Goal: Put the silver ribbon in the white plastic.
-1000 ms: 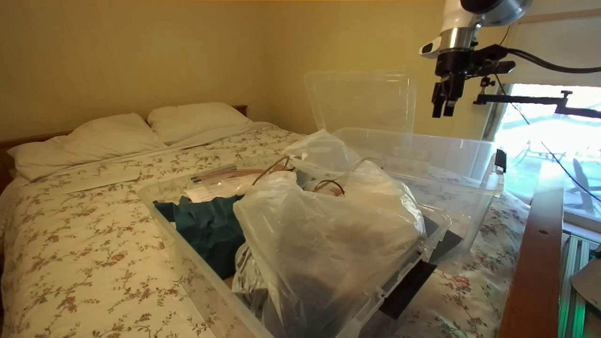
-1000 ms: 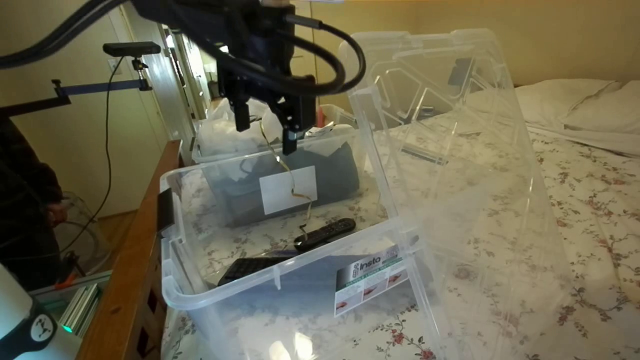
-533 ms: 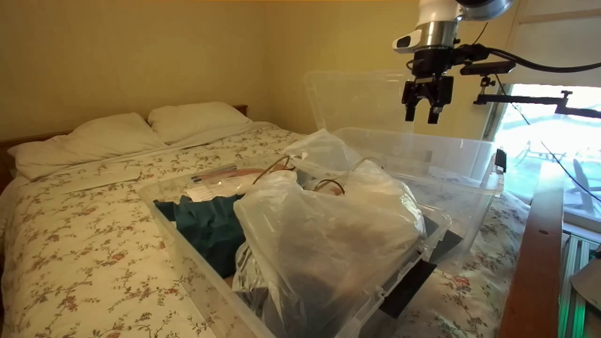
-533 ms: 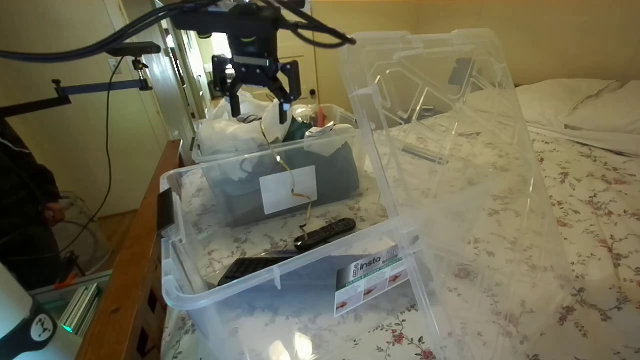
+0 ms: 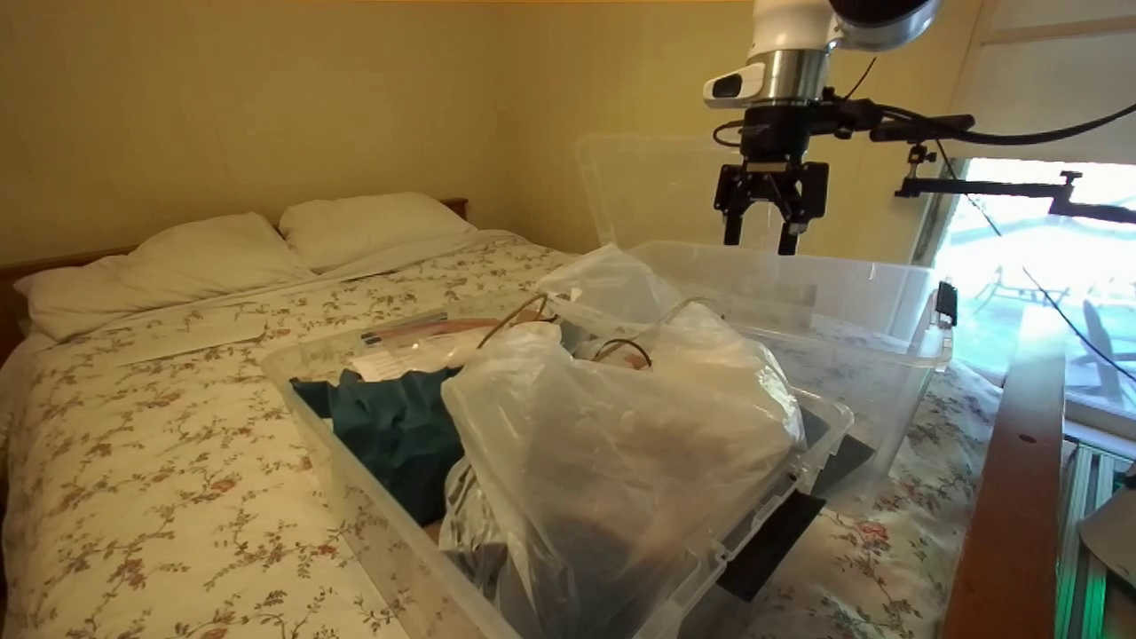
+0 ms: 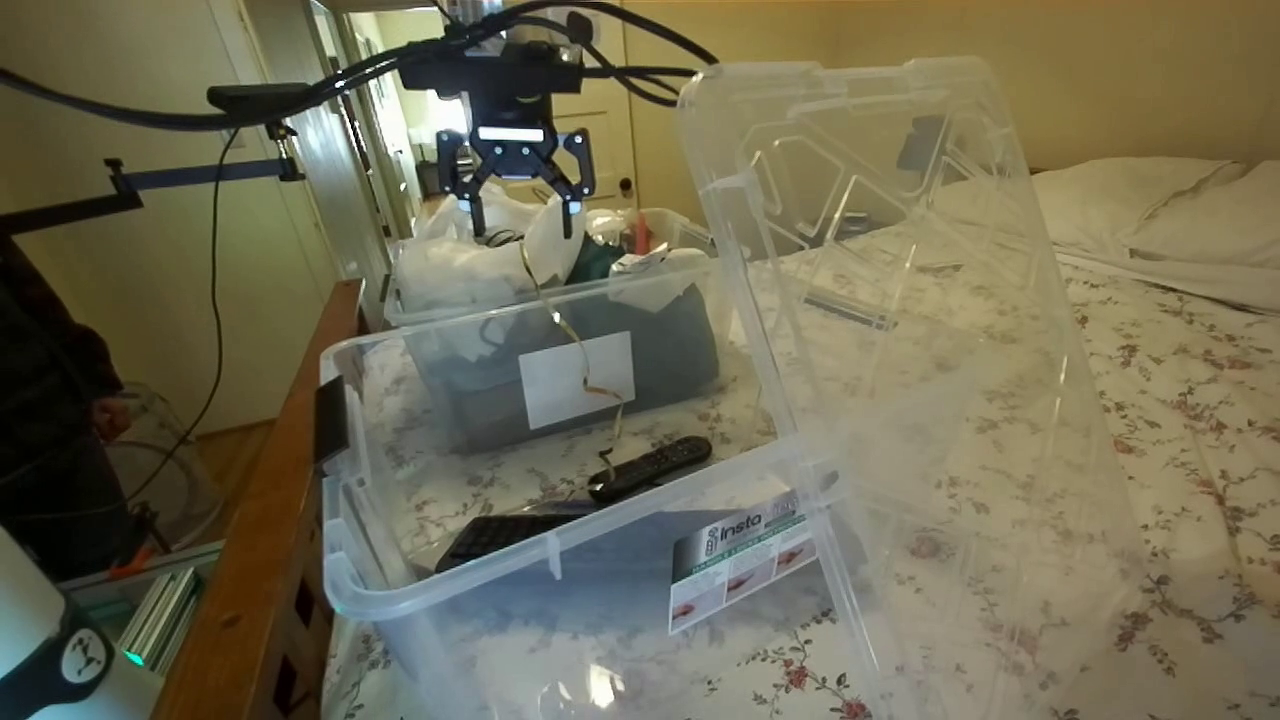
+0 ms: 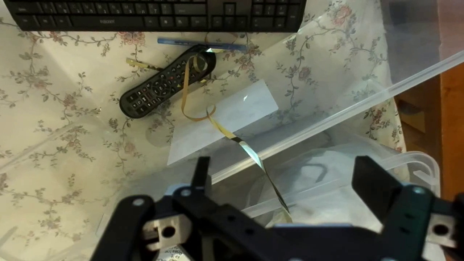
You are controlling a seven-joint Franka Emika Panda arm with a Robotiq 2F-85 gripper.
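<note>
Silver ribbon (image 7: 253, 154), golden in places, trails from the white plastic (image 5: 621, 444) down into the clear tub (image 6: 400, 600), looping over the black remote (image 7: 145, 98); higher up, we see the hand (image 6: 522, 225) spread wide apart.

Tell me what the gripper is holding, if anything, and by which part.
Nothing is held: the gripper stands open, with the ribbon ungripped below it.
</note>
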